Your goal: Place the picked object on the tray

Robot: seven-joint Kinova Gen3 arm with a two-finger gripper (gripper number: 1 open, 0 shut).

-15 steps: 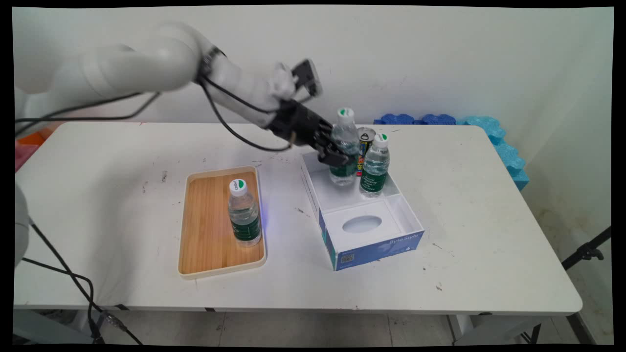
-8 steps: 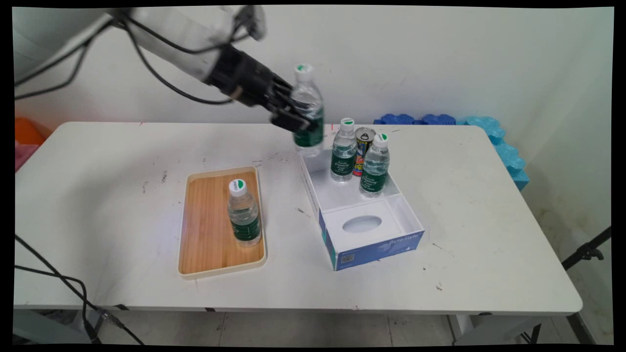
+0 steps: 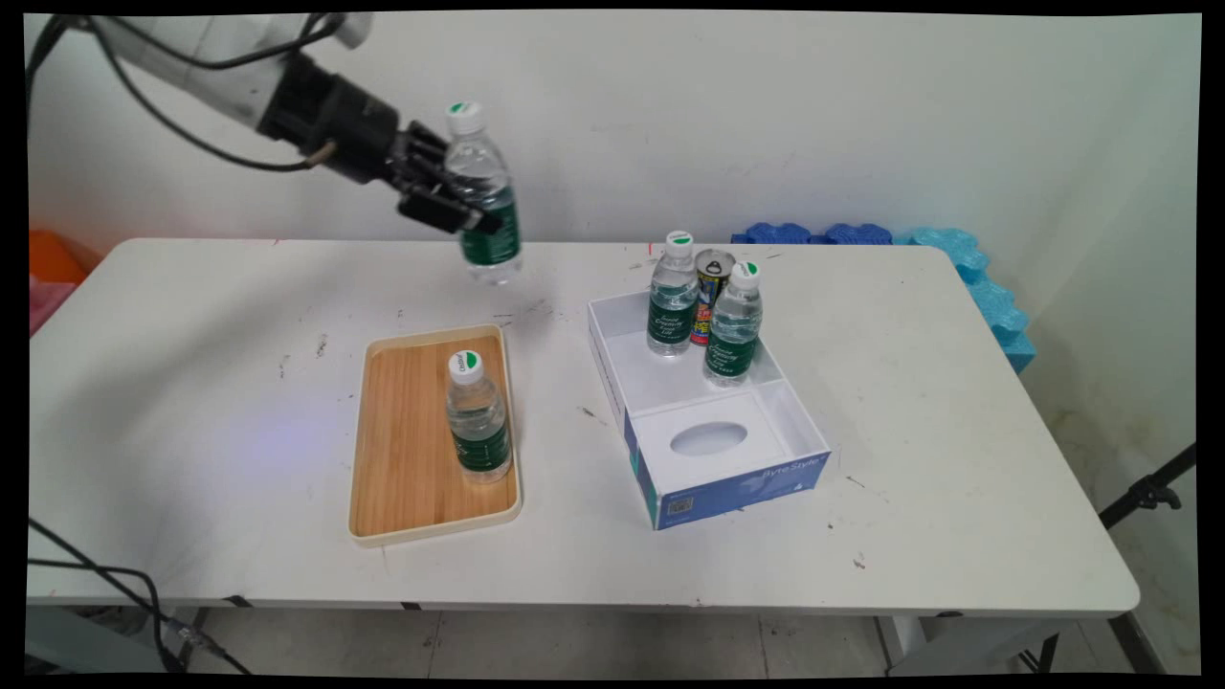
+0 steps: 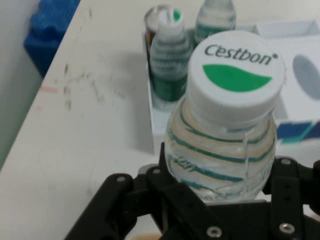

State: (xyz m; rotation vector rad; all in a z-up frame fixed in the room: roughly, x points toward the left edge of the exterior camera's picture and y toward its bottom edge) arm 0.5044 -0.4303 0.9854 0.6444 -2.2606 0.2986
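Claw (image 3: 450,196) clamped on a water bottle (image 3: 483,196), held aloft.

The held bottle hangs clear of the tabletop (image 3: 191,316), above and beyond the wooden tray (image 3: 402,459), which carries a second bottle (image 3: 476,418). Right of the tray, the open box (image 3: 708,450) contains two bottles (image 3: 673,306) and a can (image 3: 713,287).

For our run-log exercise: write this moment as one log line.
gripper: shut on clear plastic water bottle | height: above white table | nearest below: wooden tray | blue-and-white box: two bottles, one can

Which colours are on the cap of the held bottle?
White cap with a green leaf shape and grey "Cestbon" lettering; hand view shows it best.
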